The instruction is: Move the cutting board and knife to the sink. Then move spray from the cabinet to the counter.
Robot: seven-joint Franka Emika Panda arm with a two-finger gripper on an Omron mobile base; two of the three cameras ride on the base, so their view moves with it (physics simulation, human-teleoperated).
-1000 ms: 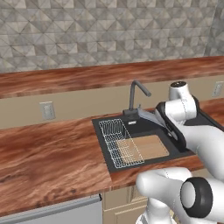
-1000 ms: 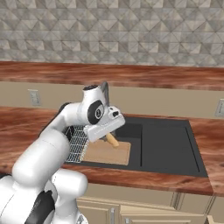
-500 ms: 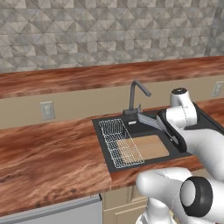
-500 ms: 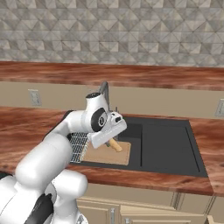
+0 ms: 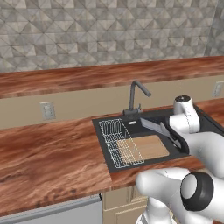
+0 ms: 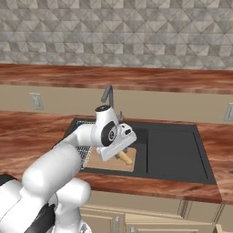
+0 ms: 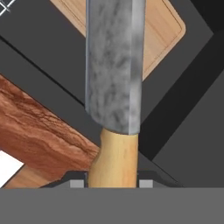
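The sink (image 6: pixel 182 154) has its right part bare; the cutting board (image 5: pixel 146 147) and wire rack (image 5: pixel 118 141) take its left end; the faucet (image 5: pixel 134 97) rises at its back edge.

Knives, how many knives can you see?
1. The knife is held by its yellow handle in the tool, above the cutting board lying in the sink.

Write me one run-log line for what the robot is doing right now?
stage: carrying knife | gripper: shut on knife handle | position: above sink | cutting board: in sink beside wire rack | spray: not started
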